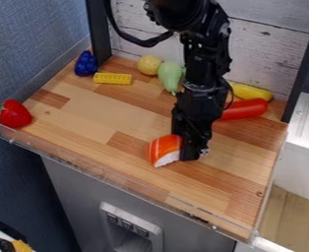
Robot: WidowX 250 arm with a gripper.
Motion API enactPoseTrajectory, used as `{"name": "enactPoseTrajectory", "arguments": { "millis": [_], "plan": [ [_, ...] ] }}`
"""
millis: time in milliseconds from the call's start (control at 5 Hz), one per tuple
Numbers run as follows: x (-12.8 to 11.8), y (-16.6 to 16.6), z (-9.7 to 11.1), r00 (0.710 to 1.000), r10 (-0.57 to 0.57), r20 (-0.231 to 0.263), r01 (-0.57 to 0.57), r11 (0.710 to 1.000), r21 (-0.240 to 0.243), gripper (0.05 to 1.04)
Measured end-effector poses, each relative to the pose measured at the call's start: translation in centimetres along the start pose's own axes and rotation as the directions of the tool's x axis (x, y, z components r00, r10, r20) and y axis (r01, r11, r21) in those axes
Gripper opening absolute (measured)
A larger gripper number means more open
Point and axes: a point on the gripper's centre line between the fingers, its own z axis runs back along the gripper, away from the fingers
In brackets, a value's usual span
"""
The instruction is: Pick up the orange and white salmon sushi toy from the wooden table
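The black gripper (pixel 189 147) hangs down over the right-centre part of the wooden work surface (pixel 131 133), low near the boards. Against its left side is an orange-and-white piece of toy sushi (pixel 164 149), its white part facing the front. The gripper covers the sushi's right edge, and whether it holds the piece cannot be made out. Behind the arm to the right lie a red sausage-like toy (pixel 244 109) and a yellow banana-like toy (pixel 250 92).
Along the back are a green pear (pixel 170 76), a yellow round fruit (pixel 148 65), a yellow brick (pixel 112 78) and blue grapes (pixel 85 64). A red pepper (pixel 15 114) sits at the left corner. A low clear rim (pixel 111 176) runs along the front edge.
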Motion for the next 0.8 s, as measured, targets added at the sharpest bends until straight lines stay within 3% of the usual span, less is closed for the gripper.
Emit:
{"name": "enactPoseTrajectory", "arguments": {
  "millis": [200,400,600,800],
  "plan": [
    [-0.2,-0.3,0.0,0.997,0.079,-0.001,-0.079,0.997,-0.007,0.526],
    [-0.8,-0.9,1.0,0.972,0.233,-0.033,-0.234,0.972,-0.030,0.526],
    [-0.4,-0.9,4.9,0.907,0.420,-0.019,-0.421,0.906,-0.039,0.526],
    [-0.7,-0.9,8.5,0.785,0.620,-0.018,-0.620,0.783,-0.056,0.526]
  ]
}}
